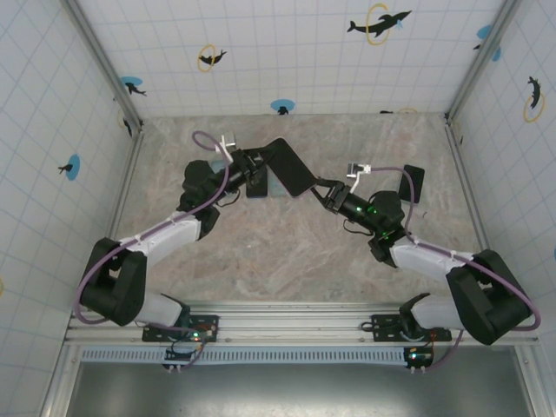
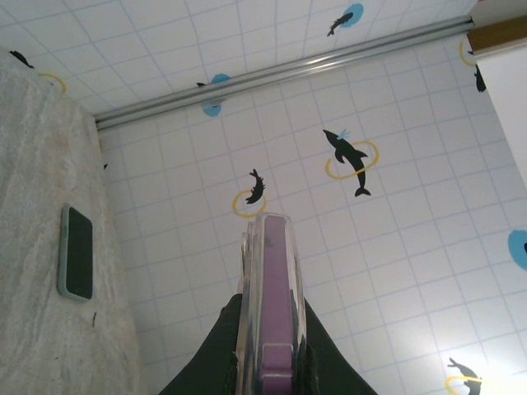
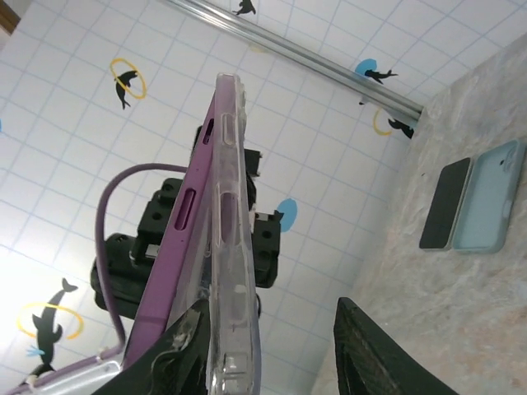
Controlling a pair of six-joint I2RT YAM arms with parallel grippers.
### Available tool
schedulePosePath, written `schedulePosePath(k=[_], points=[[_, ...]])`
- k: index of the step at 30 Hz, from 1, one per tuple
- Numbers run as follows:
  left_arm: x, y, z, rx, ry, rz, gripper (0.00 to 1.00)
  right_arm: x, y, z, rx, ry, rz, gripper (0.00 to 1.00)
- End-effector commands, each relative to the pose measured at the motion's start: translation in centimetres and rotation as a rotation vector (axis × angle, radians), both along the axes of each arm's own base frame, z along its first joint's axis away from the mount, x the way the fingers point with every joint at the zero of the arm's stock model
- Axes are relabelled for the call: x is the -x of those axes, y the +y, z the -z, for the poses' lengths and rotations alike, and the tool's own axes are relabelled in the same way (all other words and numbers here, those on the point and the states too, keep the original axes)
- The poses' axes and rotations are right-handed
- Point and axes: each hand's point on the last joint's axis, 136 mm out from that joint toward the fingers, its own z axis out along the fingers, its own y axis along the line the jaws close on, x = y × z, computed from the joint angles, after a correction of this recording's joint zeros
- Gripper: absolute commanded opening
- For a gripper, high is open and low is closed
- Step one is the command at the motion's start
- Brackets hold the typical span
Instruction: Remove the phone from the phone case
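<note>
Held item: purple phone (image 3: 177, 239) in a clear plastic phone case (image 3: 232, 247), raised off the grey marble-pattern table (image 1: 287, 252), just toward 12 o'clock of the table centre in the top view.
Attitude: tilted, edge-on to both wrist cameras.
Seating: in the right wrist view the purple edge and the clear rim meet at the far end and stand apart toward the near end. The phone is partly out of the case at that end.
Left gripper (image 2: 270, 346): at 9 o'clock of the held item, fingers drawn together and clamped on the case rim with the phone inside.
Right gripper (image 3: 268, 317): at 4 o'clock of the held item, jaws apart. One finger (image 3: 177, 354) lies against the case. The other finger (image 3: 387, 362) stands well clear of it.
Flat black phone (image 3: 445, 204): lying on the table beside a light blue phone case (image 3: 487, 197), the two touching or nearly so, under the left gripper in the top view.
Dark phone with pale green rim (image 2: 76, 251): flat on the table at 3 o'clock, near the right arm, well apart from the held item.
</note>
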Motion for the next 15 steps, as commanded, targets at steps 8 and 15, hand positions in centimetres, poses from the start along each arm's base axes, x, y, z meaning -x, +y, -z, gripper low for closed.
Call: schedulePosePath(k=[8, 15], points=[[-0.9, -1.2, 1.0, 0.073, 0.055, -0.006, 0.0, 0.9, -0.1, -3.3, -0.178, -0.009, -0.042, 0.18], [-1.5, -1.4, 3.0, 0.035, 0.105, -0.019, 0.11, 0.5, -0.6, -3.4, -0.217, 0.016, -0.026, 0.0]])
